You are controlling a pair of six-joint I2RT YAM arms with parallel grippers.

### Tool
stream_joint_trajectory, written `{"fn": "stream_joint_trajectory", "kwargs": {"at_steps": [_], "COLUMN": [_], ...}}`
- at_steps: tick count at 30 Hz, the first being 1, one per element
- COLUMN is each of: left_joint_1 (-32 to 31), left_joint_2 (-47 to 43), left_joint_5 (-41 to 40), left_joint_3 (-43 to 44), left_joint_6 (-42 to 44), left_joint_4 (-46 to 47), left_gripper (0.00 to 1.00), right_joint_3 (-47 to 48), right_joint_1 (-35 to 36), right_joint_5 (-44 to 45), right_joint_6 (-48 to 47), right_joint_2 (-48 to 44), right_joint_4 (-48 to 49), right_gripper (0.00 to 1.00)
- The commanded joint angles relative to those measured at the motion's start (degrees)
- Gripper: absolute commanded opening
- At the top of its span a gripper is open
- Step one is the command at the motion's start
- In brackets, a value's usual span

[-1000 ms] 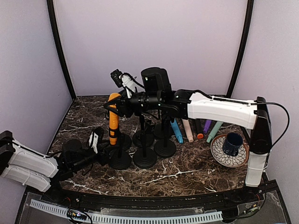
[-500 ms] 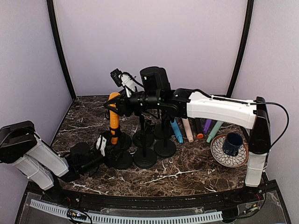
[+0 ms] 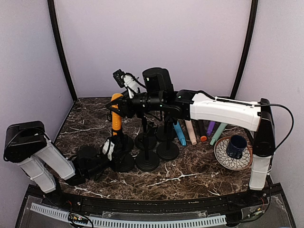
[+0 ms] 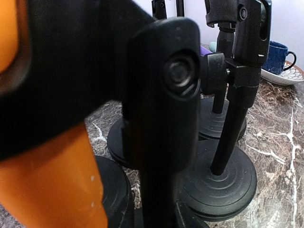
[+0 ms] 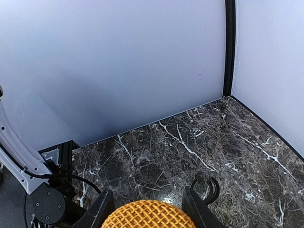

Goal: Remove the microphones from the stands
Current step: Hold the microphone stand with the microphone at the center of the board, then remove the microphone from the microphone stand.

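Dark marble table [image 3: 190, 175] with white veins, ringed by lilac walls [image 3: 152, 42] and black corner posts.

From above: orange microphone [image 3: 115, 124] upright left of centre, seated in the clip of a black stand [image 3: 122, 162], not yet lifted out. Right gripper [image 3: 119, 105] reaches in from the right side of the frame and clamps the microphone's top end. Left gripper [image 3: 110, 148] sits low at lower left, up against that stand's round base; clenched or released, cannot tell from here. Spare stands [image 3: 147, 160] clustered just to the right, bases close together. Further right, coloured rods [image 3: 191, 132] lying side by side, then a patterned plate [image 3: 223, 159] carrying a blue mug [image 3: 236, 146].

Left wrist view: fills with the stand [image 4: 161, 118], its black post and clip very close and soft in focus. Orange microphone [image 4: 52, 185] down the left edge, a black band crossing it at upper left. Own fingers not distinguishable, so grip cannot be told. Spare stands [image 4: 232, 118] right of centre on ribbed round bases; blue mug [image 4: 280, 57] on its plate [image 4: 285, 78] at upper right.

Right wrist view: looks down on marble and lilac wall. Mesh head of the orange microphone [image 5: 147, 216] at bottom centre, wedged between two black fingers [image 5: 100, 211], one against each side.
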Motion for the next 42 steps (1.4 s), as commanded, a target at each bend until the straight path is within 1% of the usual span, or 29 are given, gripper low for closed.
{"fn": "stream_joint_trajectory", "kwargs": {"at_steps": [1,3,5,11,14,20,24,28,34,36,40,42], "left_joint_1": [-0.23,-0.36,-0.48,-0.62,-0.63,-0.63,-0.63,-0.64,-0.63,-0.63,-0.63,-0.63], "left_joint_2": [1.36,1.8,1.9,1.86,2.02,2.25,2.64,3.15,4.55,4.92,5.72,5.89], "left_joint_5": [-2.17,-2.28,-2.63,-3.31,-3.11,-2.64,-2.8,-3.6,-5.04,-5.53,-5.95,-5.86], "left_joint_3": [1.21,1.43,1.66,1.57,1.21,0.42,0.04,-0.25,-0.79,-0.92,-1.44,-1.58], "left_joint_6": [2.31,2.68,2.82,2.68,2.42,1.47,0.96,0.33,-1.04,-1.3,-1.34,-2.84], "left_joint_4": [2.22,2.13,1.64,-0.12,-0.22,-0.57,-0.56,-0.22,0.82,1.17,2.24,2.39], "left_gripper": [0.23,0.16,0.11,0.0,0.0,0.0,0.0,0.0,0.0,0.0,0.0,0.0], "right_joint_3": [2.07,2.08,2.15,2.8,3.48,2.96,2.17,3.27,3.56,4.03,5.79,6.52], "right_joint_1": [-0.04,-0.04,-0.04,-0.21,-0.94,-3.79,-4.59,-4.63,-2.35,-1.71,-0.98,-0.77], "right_joint_5": [0.89,0.91,0.97,0.08,-3.2,-13.57,-16.71,-13.01,1.03,4.34,11.07,12.48], "right_joint_6": [0.99,1.09,1.17,0.44,-0.39,-0.28,0.03,1.1,1.66,2.72,6.02,6.99], "right_joint_2": [0.84,1.0,1.08,1.25,1.42,0.69,0.14,0.43,-0.19,-0.15,0.3,0.61], "right_joint_4": [2.29,2.2,2.21,2.18,2.18,3.09,5.19,4.65,2.47,2.22,-1.24,-2.09], "right_gripper": [0.2,0.2,0.2,0.2,0.18,0.18,0.19,0.2,0.19,0.2,0.2,0.2]}}
